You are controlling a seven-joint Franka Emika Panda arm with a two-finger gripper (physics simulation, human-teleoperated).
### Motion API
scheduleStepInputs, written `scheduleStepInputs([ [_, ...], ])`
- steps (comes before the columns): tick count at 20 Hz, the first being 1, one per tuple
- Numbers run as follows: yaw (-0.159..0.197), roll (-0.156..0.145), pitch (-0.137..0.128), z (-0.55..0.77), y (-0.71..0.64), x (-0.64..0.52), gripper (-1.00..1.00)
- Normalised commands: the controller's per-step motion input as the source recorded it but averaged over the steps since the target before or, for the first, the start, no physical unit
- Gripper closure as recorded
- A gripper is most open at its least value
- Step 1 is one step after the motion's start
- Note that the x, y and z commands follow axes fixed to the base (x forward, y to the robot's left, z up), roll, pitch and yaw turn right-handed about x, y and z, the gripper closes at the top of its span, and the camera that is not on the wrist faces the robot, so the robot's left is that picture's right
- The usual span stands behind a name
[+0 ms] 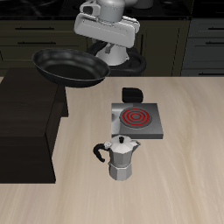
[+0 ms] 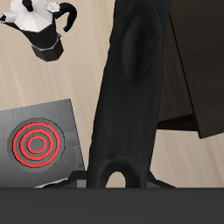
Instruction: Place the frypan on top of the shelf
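The frypan (image 1: 70,66) hangs in mid-air, carried by its long handle in the closed end effector (image 1: 107,51), its round bowl raised above the shelf (image 1: 26,122) and reaching out over that unit's edge nearest the stove (image 1: 137,121). The handle-end grip, seen along the handle (image 2: 131,87) in the wrist view, appears chosen to keep the arm clear of the flat top while the pan's body leads. Most of the shelf's top beneath and beyond the pan lies bare, leaving ample landing room; part of the pan looks to overhang the edge, suggesting more travel inward is needed before lowering. The stove and the moka pot (image 1: 121,157) stand on the surface (image 1: 175,184) beside the shelf, apart from the carrying path.
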Motion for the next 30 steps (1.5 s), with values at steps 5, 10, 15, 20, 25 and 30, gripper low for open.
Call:
scheduleStepInputs([
  [5,-0.016,-0.043,0.001,0.01,-0.23,0.09,1.0],
  [10,-0.029,-0.056,0.011,-0.02,-0.3,0.11,1.0],
  [15,-0.026,-0.05,0.016,-0.05,-0.26,0.1,1.0],
  [20,-0.01,-0.048,0.009,-0.06,-0.19,0.09,1.0],
  [25,-0.017,-0.059,-0.01,0.04,-0.24,0.05,1.0],
  [30,-0.021,-0.066,0.0,0.11,-0.32,0.08,1.0],
])
